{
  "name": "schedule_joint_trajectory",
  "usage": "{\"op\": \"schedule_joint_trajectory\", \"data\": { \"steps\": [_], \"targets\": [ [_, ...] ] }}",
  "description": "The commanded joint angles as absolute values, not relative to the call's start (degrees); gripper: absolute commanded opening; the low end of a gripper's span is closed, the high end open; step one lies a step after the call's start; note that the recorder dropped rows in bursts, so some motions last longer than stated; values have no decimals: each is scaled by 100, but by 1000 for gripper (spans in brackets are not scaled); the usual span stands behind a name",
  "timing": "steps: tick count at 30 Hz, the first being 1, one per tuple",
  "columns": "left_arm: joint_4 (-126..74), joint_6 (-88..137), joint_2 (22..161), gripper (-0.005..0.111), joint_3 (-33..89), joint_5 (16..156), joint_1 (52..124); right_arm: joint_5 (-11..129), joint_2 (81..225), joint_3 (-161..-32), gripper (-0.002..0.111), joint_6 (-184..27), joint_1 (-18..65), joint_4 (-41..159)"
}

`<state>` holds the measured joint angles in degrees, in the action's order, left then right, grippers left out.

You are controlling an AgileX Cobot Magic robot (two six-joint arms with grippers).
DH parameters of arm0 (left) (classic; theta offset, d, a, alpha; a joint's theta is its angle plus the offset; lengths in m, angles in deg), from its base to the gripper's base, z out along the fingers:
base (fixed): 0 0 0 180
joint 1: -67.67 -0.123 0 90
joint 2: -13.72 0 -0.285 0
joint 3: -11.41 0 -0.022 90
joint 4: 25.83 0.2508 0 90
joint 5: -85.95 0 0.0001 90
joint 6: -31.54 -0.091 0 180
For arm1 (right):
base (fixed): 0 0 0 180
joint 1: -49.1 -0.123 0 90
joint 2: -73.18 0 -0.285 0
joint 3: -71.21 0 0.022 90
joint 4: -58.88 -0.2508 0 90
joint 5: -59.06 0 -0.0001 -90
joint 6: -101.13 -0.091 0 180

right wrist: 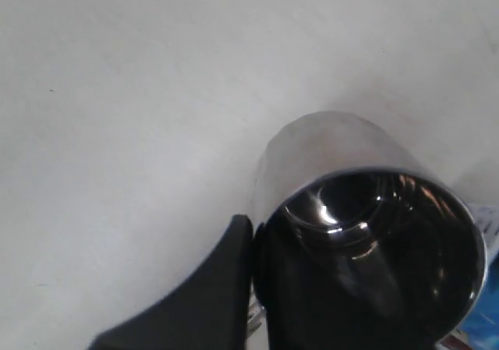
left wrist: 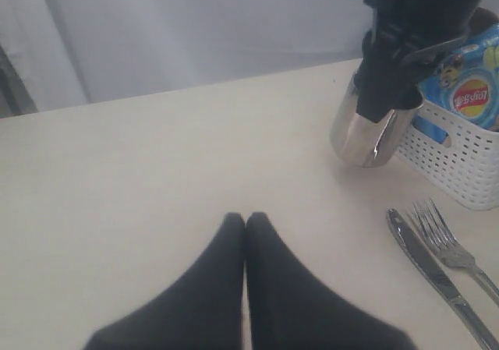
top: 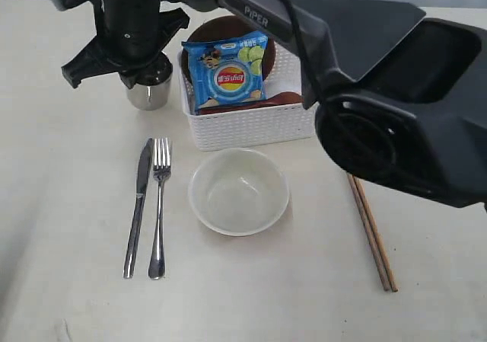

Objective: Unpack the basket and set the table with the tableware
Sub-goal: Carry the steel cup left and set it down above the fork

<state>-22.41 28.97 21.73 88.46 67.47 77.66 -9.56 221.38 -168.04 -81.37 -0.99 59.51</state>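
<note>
My right gripper [top: 144, 71] reaches across to the back left and is shut on the wall of the shiny steel mug [top: 149, 92], one finger outside [right wrist: 234, 245] and the other inside. The mug [left wrist: 362, 136] is slightly tilted, at or just above the table [top: 68, 167], left of the white basket [top: 251, 129]. In the basket, a round dark brown plate [top: 221, 28] lies under a blue crisp bag [top: 228, 71]. On the table lie the knife [top: 139, 205], the fork [top: 159, 205], the off-white bowl [top: 238, 191] and the chopsticks [top: 371, 235]. My left gripper [left wrist: 245, 219] is shut and empty.
The right arm's dark body [top: 396, 106] spans the back and right of the exterior view, hiding the basket's right end. The knife [left wrist: 437, 276] and fork [left wrist: 456, 252] lie well away to the right of my left gripper.
</note>
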Motion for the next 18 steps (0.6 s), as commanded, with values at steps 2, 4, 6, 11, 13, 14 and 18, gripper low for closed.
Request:
{"op": "schedule_joint_trajectory", "data": {
  "steps": [2, 4, 6, 11, 13, 14, 18],
  "targets": [
    [-2291, 2899, 2151, 0, 8862, 6750, 7752, -1091, 22367, -17010, 0, -8166, -99, 6425],
    [-2291, 2899, 2151, 0, 8862, 6750, 7752, -1091, 22399, -17010, 0, -8245, -99, 6541],
    [-2291, 2899, 2151, 0, 8862, 6750, 7752, -1091, 22427, -17010, 0, -8339, -99, 6541],
    [-2291, 2899, 2151, 0, 8862, 6750, 7752, -1091, 22469, -17010, 0, -8037, -99, 6168],
    [-2291, 2899, 2151, 0, 8862, 6750, 7752, -1091, 22494, -17010, 0, -7978, -99, 6050],
    [-2291, 2899, 2151, 0, 8862, 6750, 7752, -1091, 22507, -17010, 0, -7887, -99, 6005],
    [-2291, 2899, 2151, 0, 8862, 6750, 7752, -1091, 22515, -17010, 4, -7887, -99, 6000]
  ]
}}
